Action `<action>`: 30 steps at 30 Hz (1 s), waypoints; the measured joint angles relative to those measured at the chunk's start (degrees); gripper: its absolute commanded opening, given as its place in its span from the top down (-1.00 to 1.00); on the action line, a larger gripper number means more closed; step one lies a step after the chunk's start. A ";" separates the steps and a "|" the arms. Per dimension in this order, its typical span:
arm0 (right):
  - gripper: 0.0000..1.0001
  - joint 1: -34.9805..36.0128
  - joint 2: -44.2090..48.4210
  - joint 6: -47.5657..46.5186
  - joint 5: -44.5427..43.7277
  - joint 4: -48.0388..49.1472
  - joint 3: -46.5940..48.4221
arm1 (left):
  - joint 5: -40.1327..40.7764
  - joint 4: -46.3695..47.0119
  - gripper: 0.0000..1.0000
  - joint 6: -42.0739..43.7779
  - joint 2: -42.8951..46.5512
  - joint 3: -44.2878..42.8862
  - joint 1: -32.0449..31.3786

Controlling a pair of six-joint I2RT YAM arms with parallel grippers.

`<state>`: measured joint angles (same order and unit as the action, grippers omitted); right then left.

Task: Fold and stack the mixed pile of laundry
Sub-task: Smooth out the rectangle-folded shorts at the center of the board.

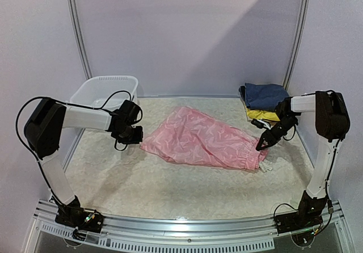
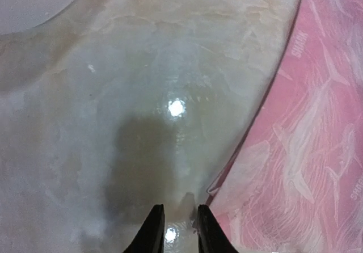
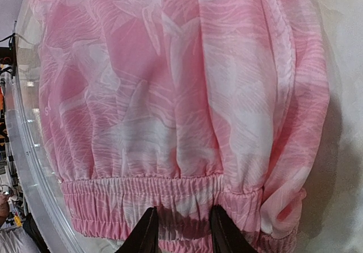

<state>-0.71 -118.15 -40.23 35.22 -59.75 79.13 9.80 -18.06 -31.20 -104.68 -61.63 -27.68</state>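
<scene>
The pink crinkly garment (image 1: 201, 138) lies spread flat mid-table, its elastic waistband at the right end. My left gripper (image 1: 133, 135) sits low at the garment's left corner. In the left wrist view its jaws (image 2: 179, 207) stand slightly open over bare table, with the pink edge (image 2: 306, 151) just to the right of them. My right gripper (image 1: 264, 142) hovers at the waistband. Its jaws (image 3: 184, 209) are open astride the gathered band of the pink cloth (image 3: 170, 94), which lies flat between them. A folded navy garment (image 1: 265, 96) rests on a yellow one (image 1: 262, 114) at the back right.
A white plastic basket (image 1: 105, 91) stands at the back left, just behind my left arm. The folded stack sits close behind my right arm. White walls close the table at the back and sides.
</scene>
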 measured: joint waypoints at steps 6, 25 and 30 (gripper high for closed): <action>0.29 0.00 0.28 -0.17 0.46 -1.18 0.35 | 4.50 -1.27 0.28 1.44 0.26 -1.29 -1.14; -0.38 -0.63 21.42 10.16 -2.54 3.72 -5.53 | -0.87 5.62 -0.04 19.04 -16.46 -35.06 -27.65; -0.47 -1.33 14.91 10.27 -2.12 3.74 -1.40 | -3.89 7.54 -0.13 23.91 -24.96 -39.91 -33.51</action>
<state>-2.04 -103.24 -29.95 33.10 -56.01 77.73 5.91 -10.52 -7.29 -129.64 -101.54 -61.19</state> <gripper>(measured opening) 0.720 0.546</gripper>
